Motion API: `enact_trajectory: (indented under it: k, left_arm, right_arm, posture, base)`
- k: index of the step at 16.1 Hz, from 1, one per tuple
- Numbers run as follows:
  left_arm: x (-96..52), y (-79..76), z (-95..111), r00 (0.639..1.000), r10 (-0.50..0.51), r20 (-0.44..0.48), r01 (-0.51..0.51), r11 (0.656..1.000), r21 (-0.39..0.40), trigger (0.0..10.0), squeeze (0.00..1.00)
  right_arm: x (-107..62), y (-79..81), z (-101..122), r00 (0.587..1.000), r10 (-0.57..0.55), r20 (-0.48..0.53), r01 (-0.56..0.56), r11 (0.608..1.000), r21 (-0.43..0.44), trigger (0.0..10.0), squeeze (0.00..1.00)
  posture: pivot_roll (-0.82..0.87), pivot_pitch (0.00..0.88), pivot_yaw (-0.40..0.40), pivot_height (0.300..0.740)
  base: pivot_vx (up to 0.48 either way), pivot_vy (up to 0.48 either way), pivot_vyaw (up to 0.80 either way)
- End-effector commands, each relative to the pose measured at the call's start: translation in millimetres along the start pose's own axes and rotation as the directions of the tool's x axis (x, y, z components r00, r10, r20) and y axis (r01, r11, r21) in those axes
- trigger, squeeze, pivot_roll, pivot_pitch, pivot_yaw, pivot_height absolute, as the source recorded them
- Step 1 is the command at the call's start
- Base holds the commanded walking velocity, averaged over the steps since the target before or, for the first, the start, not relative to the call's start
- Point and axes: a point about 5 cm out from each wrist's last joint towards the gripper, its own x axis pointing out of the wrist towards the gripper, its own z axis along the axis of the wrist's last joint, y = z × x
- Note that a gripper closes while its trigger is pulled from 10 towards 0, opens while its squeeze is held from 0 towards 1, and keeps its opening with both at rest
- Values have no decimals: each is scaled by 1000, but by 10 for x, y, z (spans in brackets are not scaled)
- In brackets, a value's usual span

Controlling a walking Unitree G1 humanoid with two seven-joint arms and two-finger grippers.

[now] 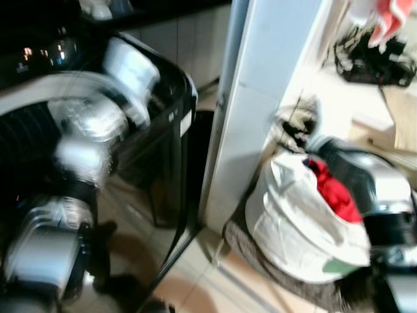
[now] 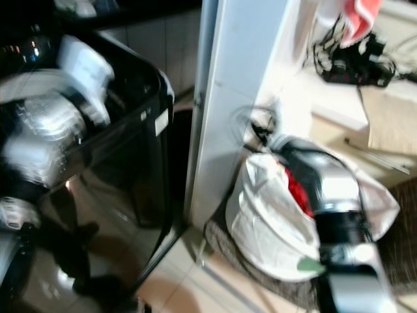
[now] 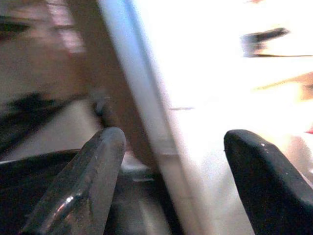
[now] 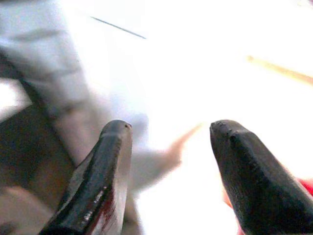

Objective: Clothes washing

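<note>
A black washing machine [image 1: 166, 124] with a glossy front stands at the left, and my blurred left arm [image 1: 85, 137] is raised in front of it. In the left wrist view my left gripper [image 3: 171, 147] is open with nothing between its fingers, facing a white upright panel [image 3: 146, 98]. At the right a white laundry bag [image 1: 293, 225] sits on a chair with a red garment [image 1: 335, 192] in its mouth. My right arm [image 1: 371, 186] reaches over that bag. The right gripper [image 4: 168, 129] is open and empty above pale cloth, with a bit of red [image 4: 307, 186] at the edge.
A white pillar [image 1: 260, 85] stands between the machine and the bag. A brown chair seat is under the bag. Black cables [image 1: 371, 59] and a hanging red cloth [image 1: 391, 16] are at the far right, beside cardboard [image 1: 404, 117]. All views are motion-blurred.
</note>
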Motion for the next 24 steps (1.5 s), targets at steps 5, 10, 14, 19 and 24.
enact_trajectory:
  k: [5, 10, 14, 19, 24]
  left_arm:
    - [-112, -610, 352, 927, -357, 111, 365, 929, -60, 10000, 0]
    - [-253, -852, 587, 880, -452, 144, 467, 879, -94, 10000, 0]
    - [-370, -970, 665, 865, -485, 126, 498, 860, -111, 10000, 0]
    - [-459, -1064, 674, 855, -513, 75, 518, 845, -134, 10000, 0]
    - [-507, -1138, 666, 827, -559, 66, 561, 811, -166, 10000, 0]
  right_arm:
    - [28, -594, -289, 960, -262, -98, 269, 961, 61, 10000, 1000]
    - [-46, -851, -497, 919, -365, -149, 379, 922, 82, 10000, 1000]
    - [-86, -902, -661, 899, -401, -174, 430, 885, 179, 10000, 0]
    - [-104, -851, -869, 876, -407, -258, 460, 866, 196, 7608, 0]
    - [-112, -874, -856, 872, -408, -271, 468, 857, 216, 0, 0]
  posture:
    - [61, 42, -25, 740]
    - [126, 119, -7, 740]
    - [167, 157, -13, 740]
    - [177, 165, -28, 740]
    - [159, 155, -32, 740]
  base:
    - [0, 0, 0]
    - [0, 0, 0]
    - [0, 0, 0]
    - [0, 0, 0]
    - [0, 0, 0]
